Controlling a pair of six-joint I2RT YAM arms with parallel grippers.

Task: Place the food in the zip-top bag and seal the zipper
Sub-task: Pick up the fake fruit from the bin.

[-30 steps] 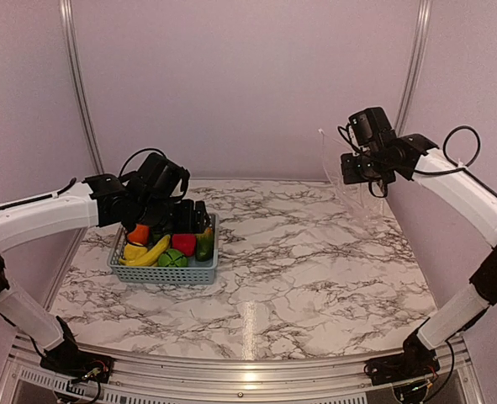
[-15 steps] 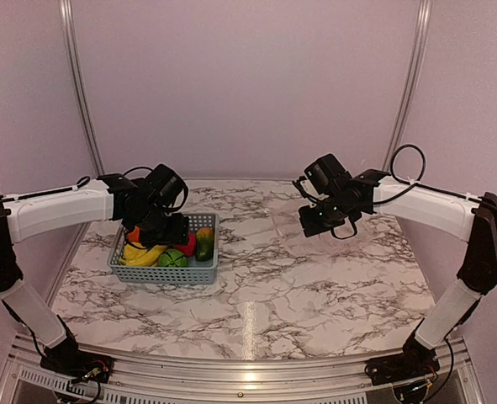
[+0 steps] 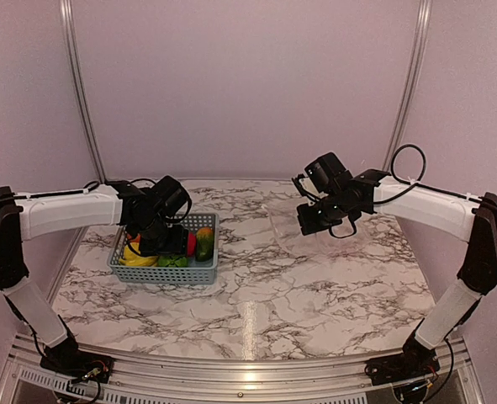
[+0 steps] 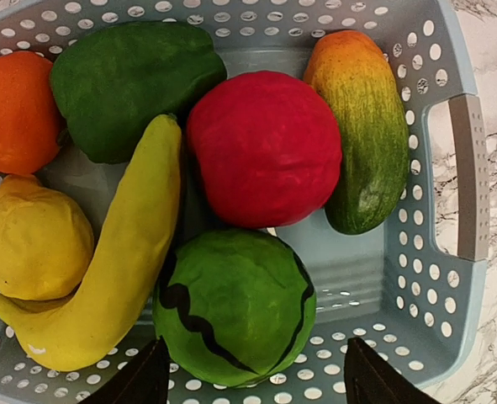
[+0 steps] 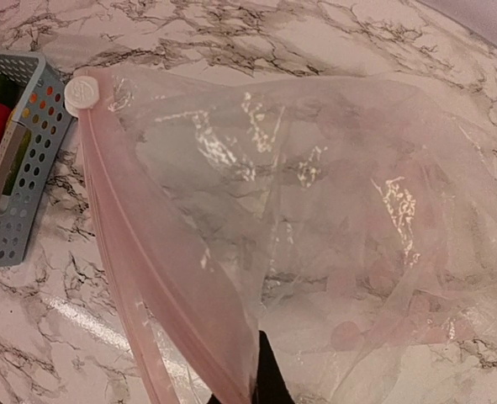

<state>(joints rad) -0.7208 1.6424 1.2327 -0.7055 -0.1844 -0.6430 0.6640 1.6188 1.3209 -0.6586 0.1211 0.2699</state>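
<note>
Toys shaped like food fill a grey-blue plastic basket with holes (image 4: pixel 471 177) on the left side of the white marble table (image 3: pixel 273 278). Inside lie a round orange (image 4: pixel 13 109), a dark green pepper (image 4: pixel 130 76), a red apple (image 4: pixel 265 147), a green and orange mango (image 4: pixel 362 126), a long yellow banana (image 4: pixel 122 269), a yellow lemon (image 4: pixel 29 244) and a striped green melon (image 4: pixel 235 307). The left gripper (image 4: pixel 252 383) hangs right over the basket with its two fingers spread wide, one on each side of the melon, and it holds nothing. To the right of the basket, well apart from it, the right gripper (image 3: pixel 315 220) is pinched tight on a clear crinkly plastic bag (image 5: pixel 315 210). It grips the bag by the pale pink strip (image 5: pixel 139 261) along its mouth. A small round white button (image 5: pixel 84 93) sits at the far end of that strip.
</note>
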